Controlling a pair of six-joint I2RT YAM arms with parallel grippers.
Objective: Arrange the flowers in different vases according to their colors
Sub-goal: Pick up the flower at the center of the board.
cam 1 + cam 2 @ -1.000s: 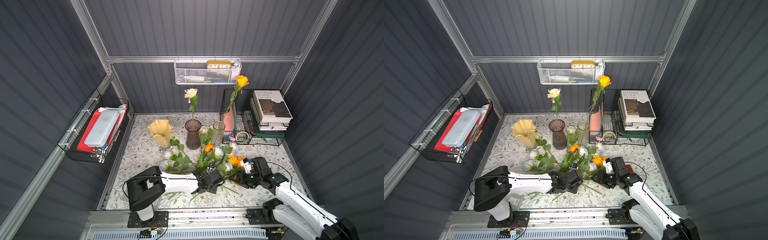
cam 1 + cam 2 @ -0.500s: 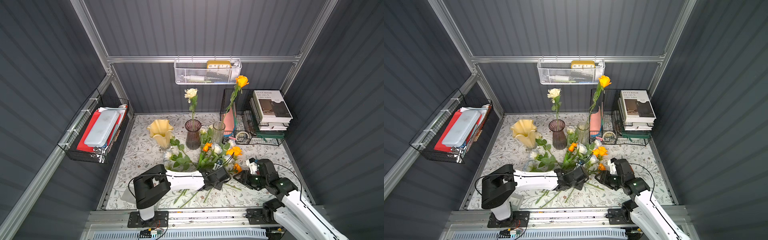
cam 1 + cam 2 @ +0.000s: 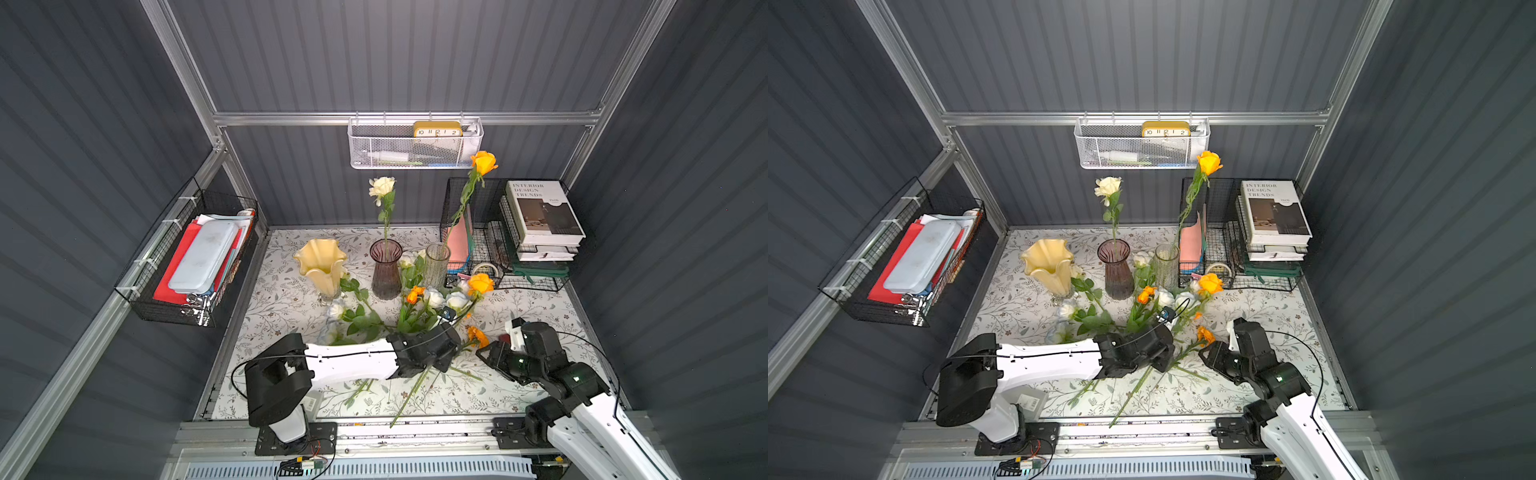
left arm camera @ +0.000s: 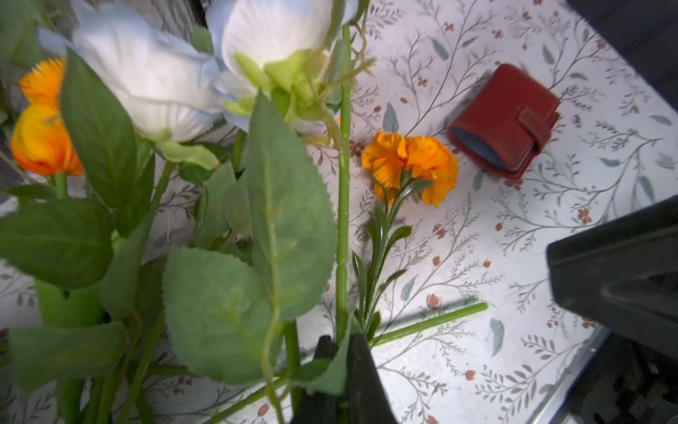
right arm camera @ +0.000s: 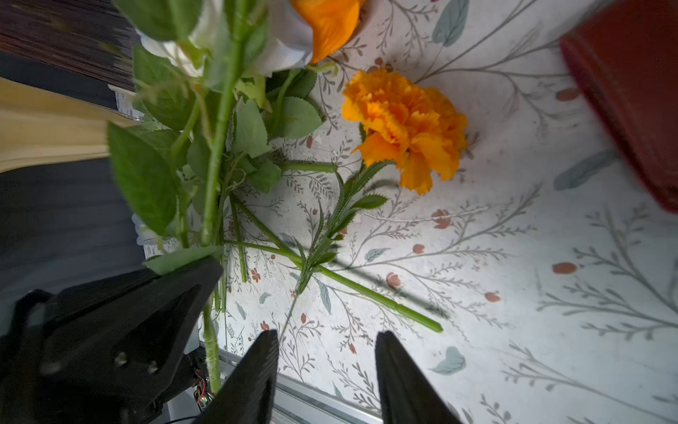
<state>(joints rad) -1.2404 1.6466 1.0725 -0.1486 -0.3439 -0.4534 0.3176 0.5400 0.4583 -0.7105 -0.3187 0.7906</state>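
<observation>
My left gripper (image 3: 436,358) (image 4: 339,341) is shut on the green stem of an orange rose (image 3: 480,284), whose head stands raised above the pile of flowers (image 3: 399,316). White roses (image 4: 146,84) and leaves crowd the left wrist view. An orange marigold (image 3: 478,336) (image 5: 403,121) lies flat on the cloth between the two grippers. My right gripper (image 3: 484,355) (image 5: 326,336) is open and holds nothing, a little short of the marigold's stem. At the back, the yellow vase (image 3: 320,266) is empty, the purple vase (image 3: 386,270) holds a cream rose (image 3: 381,187), and the clear vase (image 3: 437,266) holds an orange rose (image 3: 483,163).
A red wallet (image 4: 504,117) lies on the cloth beside the marigold. A black wire rack with books (image 3: 540,224) fills the back right corner. A wire basket (image 3: 195,257) hangs on the left wall and a white mesh basket (image 3: 415,145) on the back wall.
My left gripper has shifted right and closed on the stem, and the orange rose's head has lifted off the pile. My right arm has drawn back a little, leaving the marigold lying free.
</observation>
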